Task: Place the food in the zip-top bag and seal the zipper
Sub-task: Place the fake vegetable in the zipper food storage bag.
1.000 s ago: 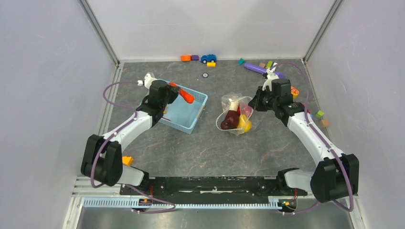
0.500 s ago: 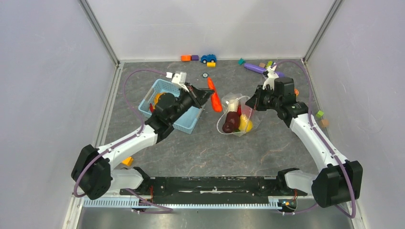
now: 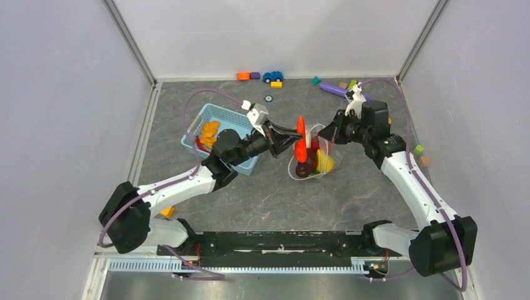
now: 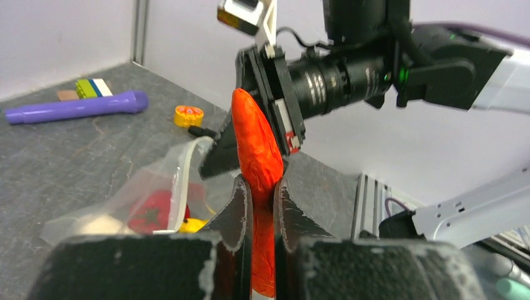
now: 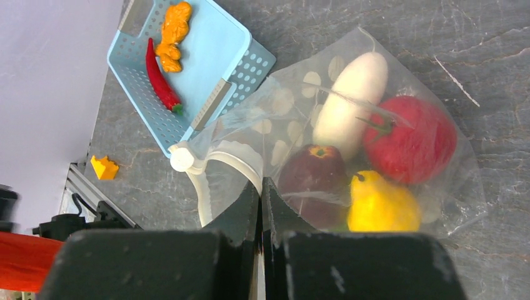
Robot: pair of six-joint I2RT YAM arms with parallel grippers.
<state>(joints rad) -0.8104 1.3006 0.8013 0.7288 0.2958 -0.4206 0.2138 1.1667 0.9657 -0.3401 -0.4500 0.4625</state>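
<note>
Carrot [image 4: 256, 144] clamped, left tool [image 4: 258, 187]; bag [image 5: 275, 100] pinched, right tool [image 5: 261, 187]

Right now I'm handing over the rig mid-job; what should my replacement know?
Left gripper: shut on the orange plastic carrot, at the bag's mouth, not yet inside.
Right gripper: shut on the rim of the clear dotted zip-top bag, holding it open.
Done: white radish, red tomato, dark maroon piece and yellow pear are in the bag.
Left: drop the carrot in; red chili and orange knobbly piece lie in the light-blue lattice basket; white zipper strip unsealed.
</note>
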